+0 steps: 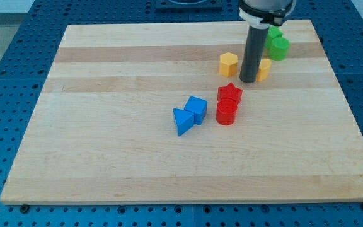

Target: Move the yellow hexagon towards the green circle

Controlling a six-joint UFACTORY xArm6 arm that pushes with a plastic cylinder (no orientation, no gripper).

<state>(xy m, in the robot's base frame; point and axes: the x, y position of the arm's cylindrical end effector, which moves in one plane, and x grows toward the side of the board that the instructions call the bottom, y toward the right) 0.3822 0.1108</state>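
Observation:
The yellow hexagon (228,64) lies on the wooden board (106,145) in the upper right part of the view. The green circle (279,48) lies further right and a little higher, near the board's top right corner. My tip (247,81) rests on the board just right of and slightly below the hexagon, with a small gap between them. The rod stands between the hexagon and a second yellow block (265,68), which it partly hides, so that block's shape is unclear.
A second green block (273,33) sits just above the green circle, partly behind the arm. A red star (229,93) and a red cylinder (226,113) lie below my tip. A blue cube (196,107) and a blue triangle (182,120) lie to their left.

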